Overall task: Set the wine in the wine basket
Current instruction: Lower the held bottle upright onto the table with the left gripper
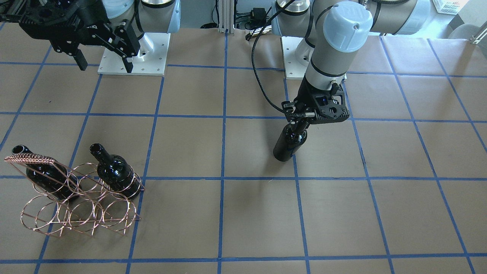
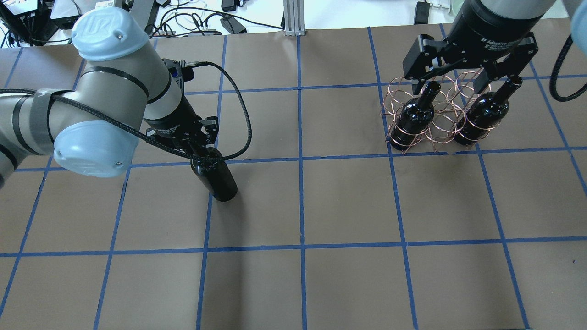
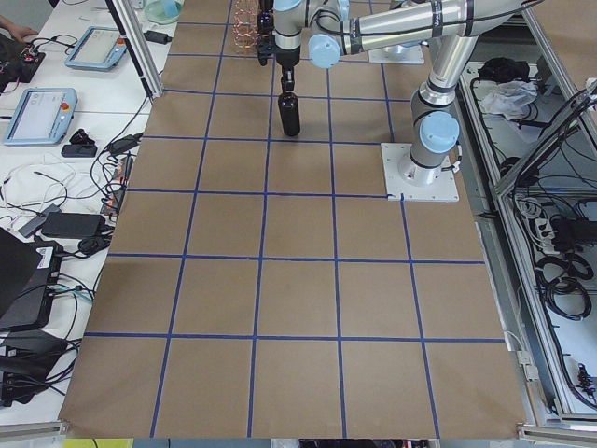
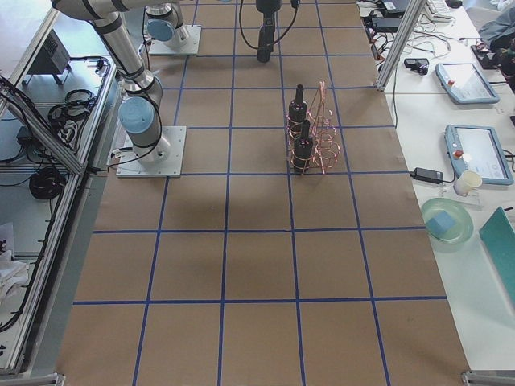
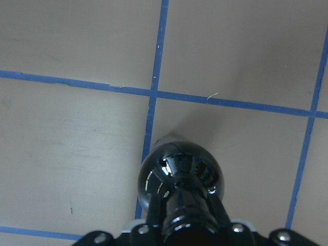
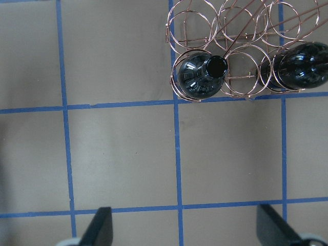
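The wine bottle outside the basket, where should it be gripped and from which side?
By its slim neck, from straight above: the wine bottle is upright, and its body is much wider. The left gripper is shut on it there.

Upright glossy black wine (image 1: 285,146), well apart from copper wire wine basket (image 1: 36,157)

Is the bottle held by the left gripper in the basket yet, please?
Out: the wine is upright, far from the wine basket, its neck in the left gripper.
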`<control>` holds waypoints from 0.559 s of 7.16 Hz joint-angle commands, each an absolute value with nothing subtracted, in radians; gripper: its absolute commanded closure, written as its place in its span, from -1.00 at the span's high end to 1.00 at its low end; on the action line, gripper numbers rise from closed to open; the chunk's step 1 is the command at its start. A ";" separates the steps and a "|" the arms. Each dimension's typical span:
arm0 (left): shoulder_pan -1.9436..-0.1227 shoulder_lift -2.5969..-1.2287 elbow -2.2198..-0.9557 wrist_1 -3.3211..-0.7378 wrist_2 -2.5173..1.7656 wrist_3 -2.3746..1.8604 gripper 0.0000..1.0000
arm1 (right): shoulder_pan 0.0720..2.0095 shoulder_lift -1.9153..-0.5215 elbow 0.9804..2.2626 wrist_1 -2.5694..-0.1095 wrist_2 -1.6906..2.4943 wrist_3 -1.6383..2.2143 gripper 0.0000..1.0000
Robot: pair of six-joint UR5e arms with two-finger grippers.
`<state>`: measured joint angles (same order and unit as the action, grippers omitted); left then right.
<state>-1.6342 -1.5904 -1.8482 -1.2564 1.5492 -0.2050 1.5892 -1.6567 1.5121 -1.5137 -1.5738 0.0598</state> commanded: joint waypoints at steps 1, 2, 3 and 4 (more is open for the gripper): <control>-1.635 -1.594 -1.848 -1.265 1.546 -0.206 -1.00 | 1.589 -1.657 1.513 -1.514 -1.574 0.058 1.00; -1.635 -1.601 -1.850 -1.266 1.548 -0.201 -1.00 | 1.589 -1.657 1.513 -1.514 -1.574 0.060 1.00; -1.635 -1.605 -1.848 -1.266 1.546 -0.201 -1.00 | 1.589 -1.657 1.513 -1.514 -1.574 0.058 1.00; -1.635 -1.606 -1.848 -1.266 1.548 -0.201 -1.00 | 1.589 -1.657 1.513 -1.514 -1.574 0.058 1.00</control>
<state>-1.6352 -1.6030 -1.8489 -1.2653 1.5469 -0.2016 1.5892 -1.6567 1.5125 -1.5140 -1.5739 0.0587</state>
